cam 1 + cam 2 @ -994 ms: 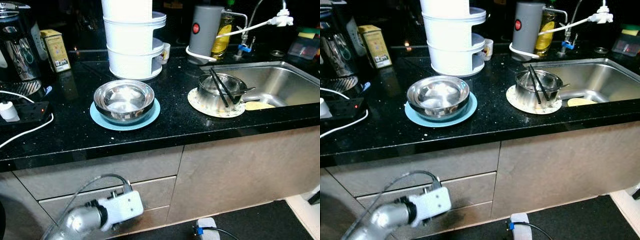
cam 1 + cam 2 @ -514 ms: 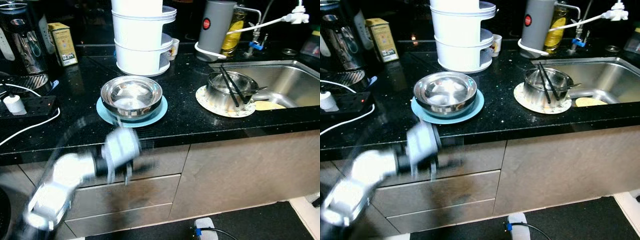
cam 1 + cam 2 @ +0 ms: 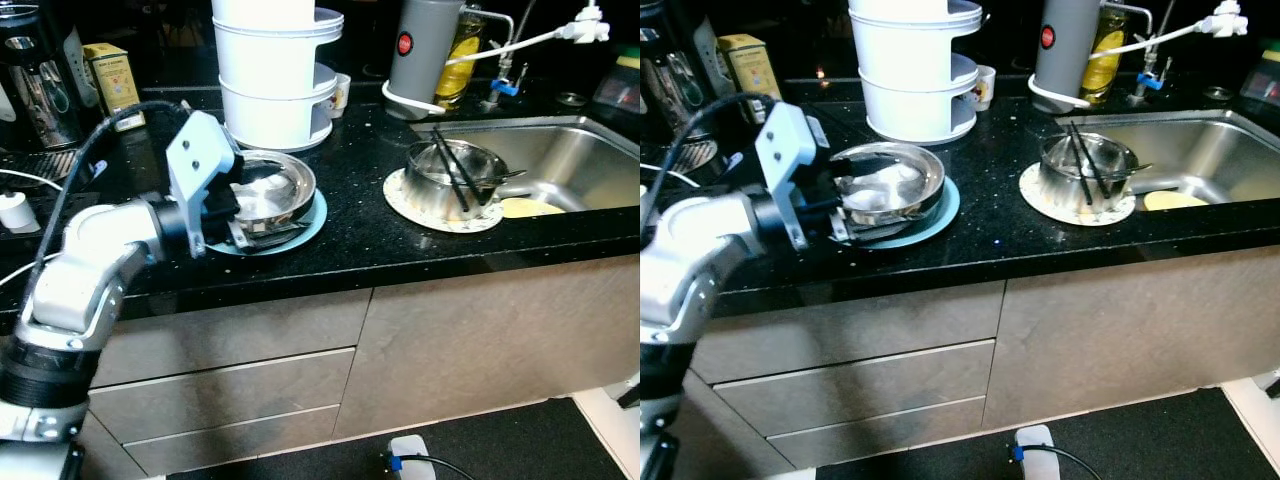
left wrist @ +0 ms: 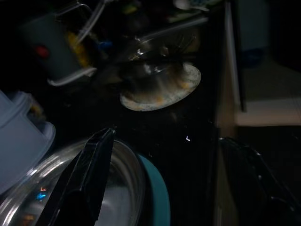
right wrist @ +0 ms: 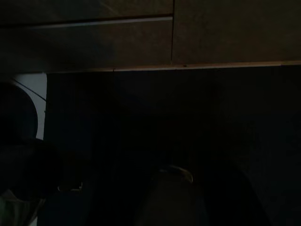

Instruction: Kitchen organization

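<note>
A steel bowl [image 3: 275, 185] sits on a light blue plate [image 3: 316, 212] on the black counter [image 3: 350, 250]. My left gripper [image 3: 252, 208] is open at the bowl's near left side. One black finger [image 4: 89, 179] lies over the bowl's rim [image 4: 129, 165], the other near the counter's front edge. Nothing is held. To the right, a second steel bowl [image 3: 445, 170] with black chopsticks stands on a patterned plate [image 3: 440, 218] beside the sink [image 3: 575, 165]. My right arm hangs idle; its wrist view is dark, with cabinet fronts [image 5: 141, 33] faintly visible.
A white stacked container [image 3: 268, 75] stands just behind the bowl. A grey water filter, an oil bottle and a tap are at the back right. A coffee machine [image 3: 35, 85], a yellow box [image 3: 110, 75] and a plugged power strip [image 3: 15, 212] crowd the left.
My left arm has swung up from in front of the drawers onto the counter, and its open gripper now sits at the steel bowl. The camera has shifted slightly.
</note>
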Controlling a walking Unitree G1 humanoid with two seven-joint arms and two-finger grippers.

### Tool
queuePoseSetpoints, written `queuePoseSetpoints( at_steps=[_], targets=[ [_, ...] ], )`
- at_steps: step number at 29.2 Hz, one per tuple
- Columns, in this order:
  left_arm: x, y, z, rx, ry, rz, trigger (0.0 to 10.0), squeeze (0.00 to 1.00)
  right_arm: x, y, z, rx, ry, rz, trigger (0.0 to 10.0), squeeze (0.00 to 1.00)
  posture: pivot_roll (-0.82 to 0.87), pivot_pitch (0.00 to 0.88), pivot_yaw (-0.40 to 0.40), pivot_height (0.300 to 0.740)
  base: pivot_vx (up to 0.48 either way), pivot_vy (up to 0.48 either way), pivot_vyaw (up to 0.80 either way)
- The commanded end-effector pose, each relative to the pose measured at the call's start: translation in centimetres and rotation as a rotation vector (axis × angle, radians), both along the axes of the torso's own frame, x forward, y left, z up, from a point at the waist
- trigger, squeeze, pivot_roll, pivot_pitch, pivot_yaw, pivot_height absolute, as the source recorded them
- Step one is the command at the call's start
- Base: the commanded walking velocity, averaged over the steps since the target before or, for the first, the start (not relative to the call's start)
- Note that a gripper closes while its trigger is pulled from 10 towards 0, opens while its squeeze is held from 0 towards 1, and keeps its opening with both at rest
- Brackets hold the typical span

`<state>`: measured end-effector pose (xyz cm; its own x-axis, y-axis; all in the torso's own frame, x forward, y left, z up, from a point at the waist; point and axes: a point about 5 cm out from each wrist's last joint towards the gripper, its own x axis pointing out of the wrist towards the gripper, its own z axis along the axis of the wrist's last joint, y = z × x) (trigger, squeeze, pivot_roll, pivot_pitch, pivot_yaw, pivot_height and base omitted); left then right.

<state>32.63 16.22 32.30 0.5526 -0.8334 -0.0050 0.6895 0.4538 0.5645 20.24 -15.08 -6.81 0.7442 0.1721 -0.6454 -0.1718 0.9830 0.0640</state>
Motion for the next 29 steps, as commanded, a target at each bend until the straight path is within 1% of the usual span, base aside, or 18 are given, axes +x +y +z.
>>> queuePoseSetpoints(
  at_steps=[1,3,4,6,8,9,12,13,14,17,18,19,20,22,26,28,29],
  targets=[
    [0.3,0.2,0.1,0.079,0.002,-0.012,10.0,0.0,-0.8,-0.2,-0.5,0.003,0.033,-0.021,10.0,0.0,0.03,0.132,-0.029,0.74,0.0,0.0,0.0],
    [0.6,0.7,0.1,0.163,0.023,-0.028,10.0,0.0,-0.8,-0.3,-0.5,0.004,0.036,-0.03,10.0,0.0,0.03,0.133,-0.027,0.74,0.0,0.0,0.0],
    [0.6,0.7,0.1,0.163,0.023,-0.028,10.0,0.0,-0.8,-0.3,-0.5,0.004,0.036,-0.03,10.0,0.0,0.03,0.133,-0.027,0.74,0.0,0.0,0.0],
    [1.0,1.3,0.1,0.242,0.033,-0.031,10.0,0.0,-0.8,-0.3,-0.5,0.004,0.038,-0.037,10.0,0.0,0.03,0.134,-0.024,0.74,0.0,0.0,0.0],
    [1.5,1.7,0.0,0.275,0.043,-0.024,10.0,0.0,-0.9,-0.3,-0.6,0.005,0.04,-0.041,10.0,0.0,0.03,0.134,-0.023,0.74,0.0,0.0,0.0],
    [1.5,1.7,0.0,0.275,0.043,-0.024,10.0,0.0,-0.9,-0.3,-0.6,0.005,0.04,-0.041,10.0,0.0,0.03,0.134,-0.023,0.74,0.0,0.0,0.0],
    [2.3,2.2,-0.3,0.36,0.068,-0.019,10.0,0.0,-0.9,-0.3,-0.6,0.008,0.042,-0.046,10.0,0.0,0.03,0.134,-0.02,0.74,0.0,0.0,0.0],
    [2.3,2.2,-0.3,0.36,0.068,-0.019,10.0,0.0,-0.9,-0.3,-0.6,0.008,0.042,-0.046,10.0,0.0,0.03,0.134,-0.02,0.74,0.0,0.0,0.0],
    [2.6,2.4,-0.5,0.389,0.073,-0.015,10.0,0.0,-0.9,-0.2,-0.6,0.009,0.042,-0.049,10.0,0.0,0.03,0.133,-0.018,0.74,0.0,0.0,0.0],
    [3.2,2.6,-0.6,0.437,0.075,-0.007,10.0,0.0,-0.7,-0.1,-0.5,0.013,0.039,-0.053,10.0,0.0,0.03,0.134,-0.015,0.74,0.0,0.0,0.0],
    [3.2,2.6,-0.6,0.437,0.075,-0.007,10.0,0.0,-0.7,-0.1,-0.5,0.013,0.039,-0.053,10.0,0.0,0.03,0.134,-0.015,0.74,0.0,0.0,0.0],
    [3.6,2.6,-0.8,0.477,0.072,0.003,10.0,0.0,-0.7,0.0,-0.5,0.016,0.036,-0.055,10.0,0.0,0.03,0.134,-0.014,0.74,0.0,0.0,0.0],
    [3.6,2.6,-0.8,0.477,0.072,0.003,10.0,0.0,-0.7,0.0,-0.5,0.016,0.036,-0.055,10.0,0.0,0.03,0.134,-0.014,0.74,0.0,0.0,0.0],
    [4.0,2.6,-1.1,0.522,0.07,0.013,10.0,0.0,-0.6,0.0,-0.4,0.019,0.035,-0.058,10.0,0.0,0.03,0.133,-0.011,0.74,0.0,0.0,0.0],
    [4.2,2.6,-1.2,0.528,0.07,0.009,10.0,0.0,-0.6,0.1,-0.4,0.021,0.034,-0.061,10.0,0.0,0.03,0.133,-0.011,0.74,0.0,0.0,0.0],
    [4.4,2.6,-1.3,0.544,0.075,0.001,10.0,0.0,-0.6,0.1,-0.4,0.022,0.034,-0.064,10.0,0.0,0.03,0.132,-0.008,0.74,0.0,0.0,0.0],
    [4.5,2.6,-1.4,0.548,0.076,0.001,8.7,0.0,-0.6,0.1,-0.5,0.022,0.034,-0.065,10.0,0.0,0.03,0.132,-0.008,0.74,0.0,0.0,0.0]
  ],
)
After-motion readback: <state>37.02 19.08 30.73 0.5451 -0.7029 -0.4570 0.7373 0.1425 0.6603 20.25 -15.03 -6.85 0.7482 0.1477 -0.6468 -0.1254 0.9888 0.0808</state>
